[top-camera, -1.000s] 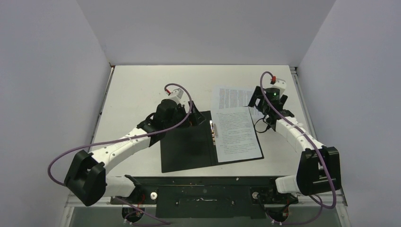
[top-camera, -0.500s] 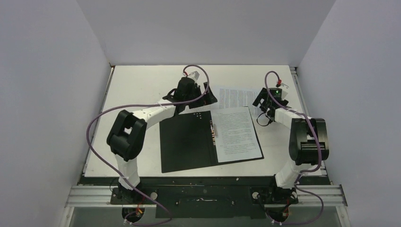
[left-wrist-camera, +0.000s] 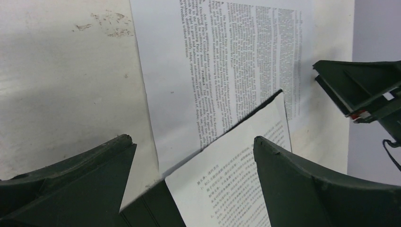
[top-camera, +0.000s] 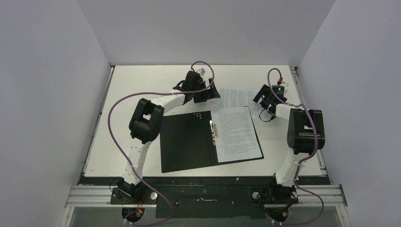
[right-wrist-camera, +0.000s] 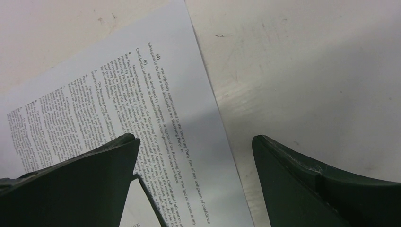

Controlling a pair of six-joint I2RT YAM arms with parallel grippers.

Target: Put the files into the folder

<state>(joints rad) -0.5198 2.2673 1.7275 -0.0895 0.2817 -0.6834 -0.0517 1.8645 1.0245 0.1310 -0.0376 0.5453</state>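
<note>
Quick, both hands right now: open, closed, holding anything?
Left hand: open, empty, over the loose sheet.
Right hand: open, empty, over that sheet's edge.

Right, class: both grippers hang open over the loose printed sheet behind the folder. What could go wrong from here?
1. The loose sheet lies flat on the table, so the open left gripper and right gripper may slip off or crumple it.
2. Its near edge is tucked under the folder; pulling could drag the folder and shift the filed sheet.
</note>
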